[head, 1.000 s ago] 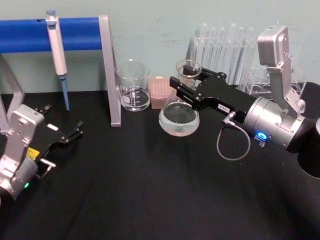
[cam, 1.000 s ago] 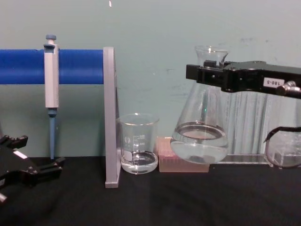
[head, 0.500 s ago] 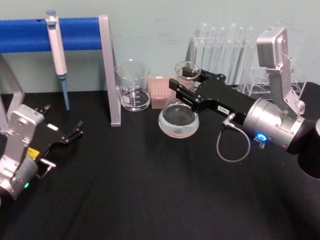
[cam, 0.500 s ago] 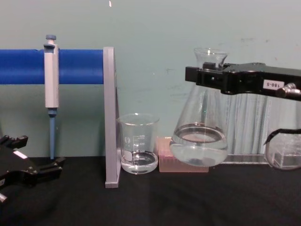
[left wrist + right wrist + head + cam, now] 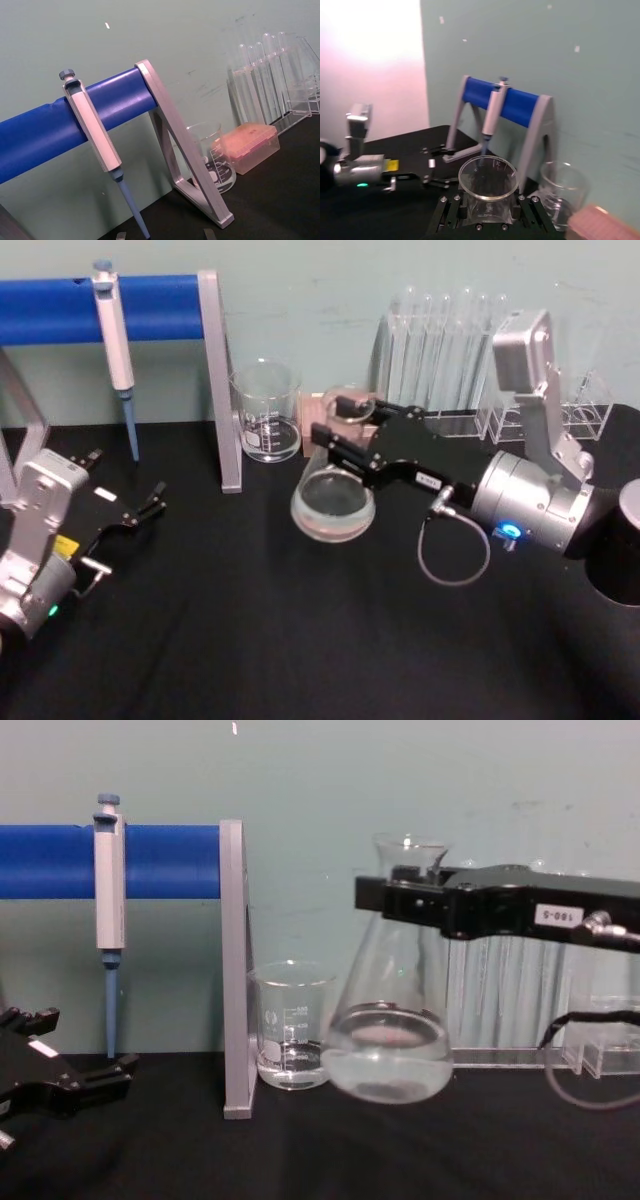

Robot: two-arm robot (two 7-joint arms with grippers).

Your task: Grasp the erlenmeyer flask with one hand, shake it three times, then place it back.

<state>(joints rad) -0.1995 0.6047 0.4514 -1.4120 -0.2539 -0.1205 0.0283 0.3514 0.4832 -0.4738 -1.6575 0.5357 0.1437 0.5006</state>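
The erlenmeyer flask [image 5: 333,502] is clear glass with liquid in its wide base [image 5: 389,1060]. It hangs well above the black table [image 5: 300,640], in front of the pink box; its base does not touch the cloth. My right gripper [image 5: 345,432], the hand, reaches in from the right and is shut on the flask's neck just under the rim [image 5: 408,902]. The right wrist view looks down onto the open rim [image 5: 487,176] between the black fingers. My left gripper [image 5: 125,480] rests parked at the table's left with its fingers apart [image 5: 164,234].
A glass beaker [image 5: 266,410] stands left of the flask, beside the grey post [image 5: 220,390] of the blue stand holding a pipette [image 5: 115,330]. A pink box [image 5: 250,145] and a rack of test tubes [image 5: 450,340] line the back wall. A dark object [image 5: 622,540] sits at the right edge.
My right gripper has carried the flask slightly to the left and toward me. The left arm has not moved.
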